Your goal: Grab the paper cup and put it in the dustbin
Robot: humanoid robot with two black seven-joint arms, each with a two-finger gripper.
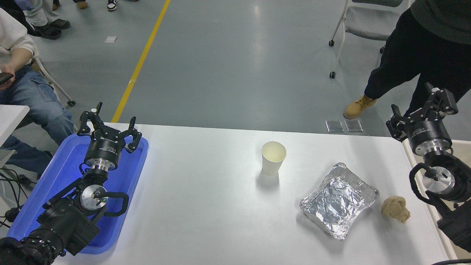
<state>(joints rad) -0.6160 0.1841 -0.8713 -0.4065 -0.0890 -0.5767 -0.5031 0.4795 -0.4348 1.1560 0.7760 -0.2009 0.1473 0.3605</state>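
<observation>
A white table [206, 206] fills the near half of the scene, seen from above, with a grey floor beyond it. A small white paper cup [273, 158] stands upright near the middle of the table, a little toward the far edge, its open mouth showing a cream inside. Nothing touches it. To the right of the cup and nearer the camera lies a crumpled silver foil tray [338, 200], and just right of that sits a small brown crumpled wad [396, 208].

At the left end of the table rests a blue plastic tray [59, 184]. The robot's left arm reaches in from the lower left corner above this tray, and the left gripper [110, 123] hangs over the tray's far end with its fingers spread apart, holding nothing.

The right arm enters from the right edge. The right gripper [419, 106] is raised beyond the table's far right corner, well apart from the cup, its fingers apart and empty. Beside the right arm, at the table's right edge, a pale rim of the dustbin [423, 184] shows as a thin strip.

A person in jeans [33, 99] sits at the far left. Another person in black trousers and a tan boot [358, 106] stands at the far right, near a wheeled chair [368, 22].
</observation>
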